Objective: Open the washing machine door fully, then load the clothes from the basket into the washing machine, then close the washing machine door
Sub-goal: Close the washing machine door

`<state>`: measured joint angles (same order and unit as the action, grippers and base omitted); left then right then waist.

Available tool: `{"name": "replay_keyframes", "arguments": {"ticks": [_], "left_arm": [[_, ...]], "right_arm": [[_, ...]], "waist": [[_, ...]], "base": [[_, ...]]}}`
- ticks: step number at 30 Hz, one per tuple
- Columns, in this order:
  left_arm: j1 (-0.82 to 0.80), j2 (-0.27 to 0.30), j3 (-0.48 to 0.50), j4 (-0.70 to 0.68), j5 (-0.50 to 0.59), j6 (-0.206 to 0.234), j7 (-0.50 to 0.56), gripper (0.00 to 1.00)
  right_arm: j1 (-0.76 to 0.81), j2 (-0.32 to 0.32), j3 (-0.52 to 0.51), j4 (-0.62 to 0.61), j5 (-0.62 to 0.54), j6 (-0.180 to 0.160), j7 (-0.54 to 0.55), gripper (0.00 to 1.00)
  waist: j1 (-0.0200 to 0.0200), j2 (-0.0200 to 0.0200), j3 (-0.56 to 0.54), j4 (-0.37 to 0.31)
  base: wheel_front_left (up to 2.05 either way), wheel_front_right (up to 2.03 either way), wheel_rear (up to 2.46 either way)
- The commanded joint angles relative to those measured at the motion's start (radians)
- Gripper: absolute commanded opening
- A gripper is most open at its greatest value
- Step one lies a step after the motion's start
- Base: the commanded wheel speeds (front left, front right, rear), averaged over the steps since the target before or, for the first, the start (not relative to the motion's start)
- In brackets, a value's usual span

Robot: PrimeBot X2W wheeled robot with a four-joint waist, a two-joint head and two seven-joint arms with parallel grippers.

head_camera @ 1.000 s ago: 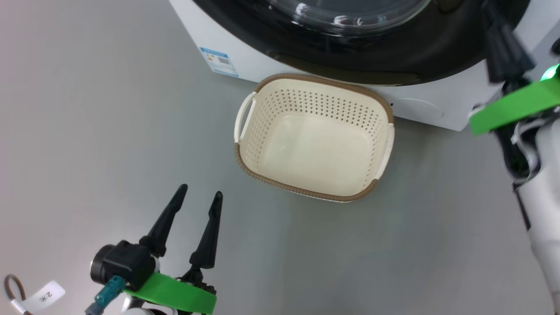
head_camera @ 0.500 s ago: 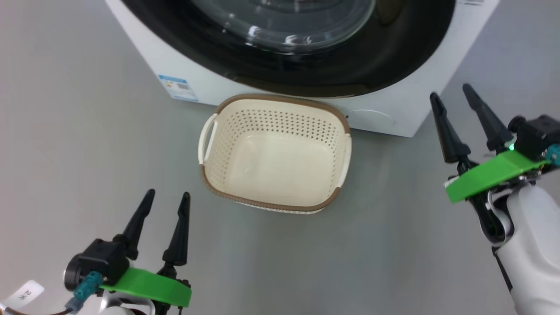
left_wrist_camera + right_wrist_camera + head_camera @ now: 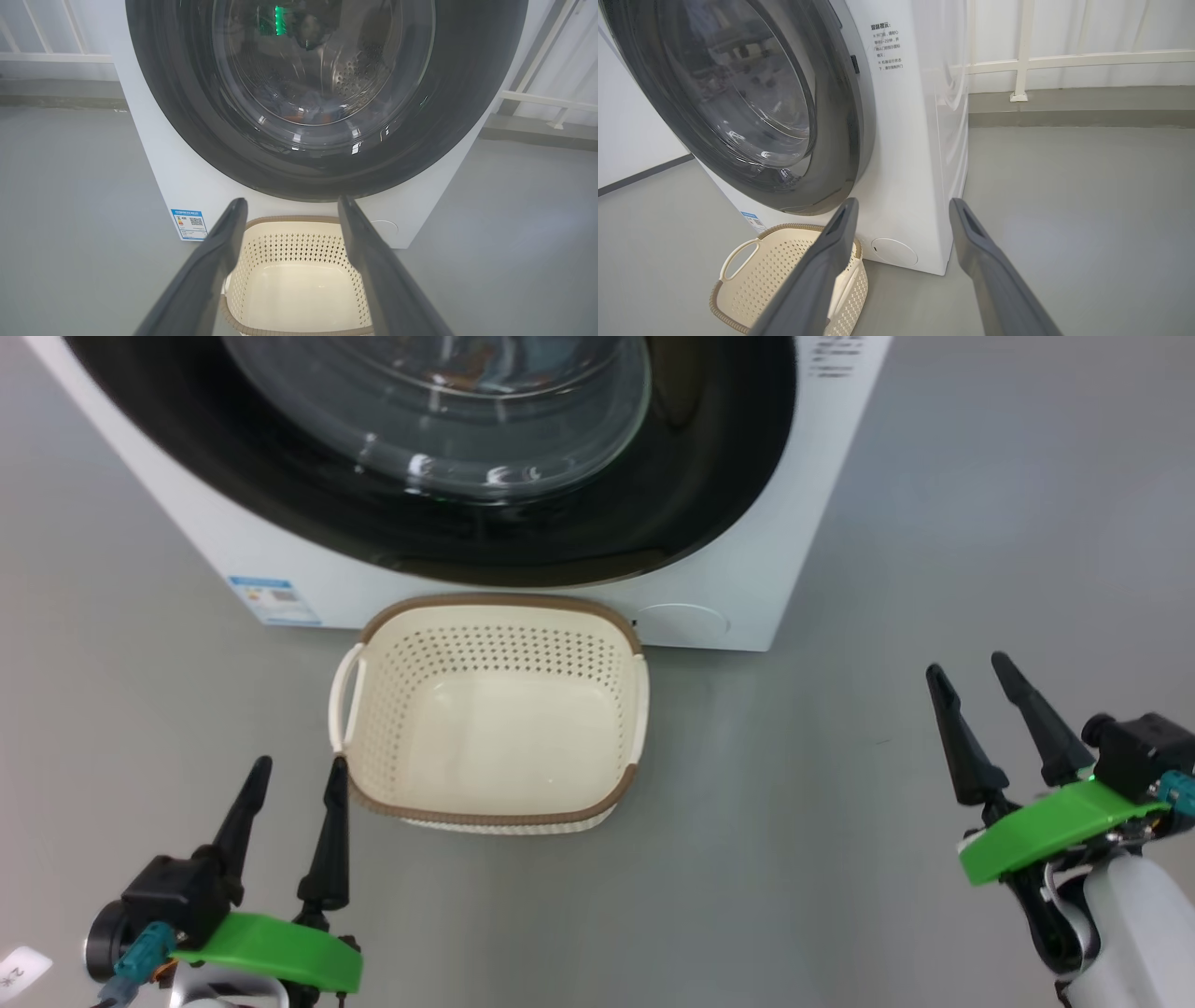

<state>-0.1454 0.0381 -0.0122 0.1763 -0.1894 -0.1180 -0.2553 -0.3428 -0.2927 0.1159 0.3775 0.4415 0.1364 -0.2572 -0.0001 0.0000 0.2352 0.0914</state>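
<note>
left gripper (image 3: 300,765): released, its two dark fingers spread apart and gripping nothing; it hung low at the lower left of the head view, pointing toward the washer.
left finger and basket: the inner fingertip sat just beside the basket's near left corner in the head view; whether it touched could not be told.
right gripper (image 3: 965,665): also released, fingers parted and unloaded, at the lower right of the head view, well apart from the basket.
basket (image 3: 495,604): stood upright on the grey floor (image 3: 840,821), right against the foot of the machine below the door, its smooth cream bottom in plain sight.
washing machine door (image 3: 719,476): lay closed against the front, its glossy black rim ringing the bulging glass.
clothes (image 3: 308,106): dim blue and orange fabric showed low in the drum (image 3: 357,74) behind the glass in the left wrist view.
washing machine (image 3: 756,579): white body, standing on the floor behind the basket.
blue label sticker (image 3: 275,600): on the lower front, left of the basket.
round cover (image 3: 680,621): on the lower front, right of the basket.
white railing (image 3: 1064,60): ran along the wall beyond the machine in the right wrist view.
</note>
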Motion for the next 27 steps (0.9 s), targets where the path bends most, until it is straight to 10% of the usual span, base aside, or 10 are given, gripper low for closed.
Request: {"name": "replay_keyframes", "arguments": {"ticks": [1,27], "left_arm": [[0.000,0.012,0.042,-0.013,0.010,-0.002,-0.006,1.00],[0.088,0.016,0.132,0.009,0.052,-0.012,-0.006,1.00]], "right_arm": [[0.031,-0.001,0.012,-0.029,-0.004,-0.006,-0.005,1.00],[0.205,0.022,-0.035,-0.062,-0.008,-0.006,-0.005,1.00]], "waist": [[0.0001,0.0000,-0.033,-0.045],[0.0001,0.0000,-0.112,-0.168]], "base": [[0.00,0.00,0.00],[0.00,0.00,0.00]]}}
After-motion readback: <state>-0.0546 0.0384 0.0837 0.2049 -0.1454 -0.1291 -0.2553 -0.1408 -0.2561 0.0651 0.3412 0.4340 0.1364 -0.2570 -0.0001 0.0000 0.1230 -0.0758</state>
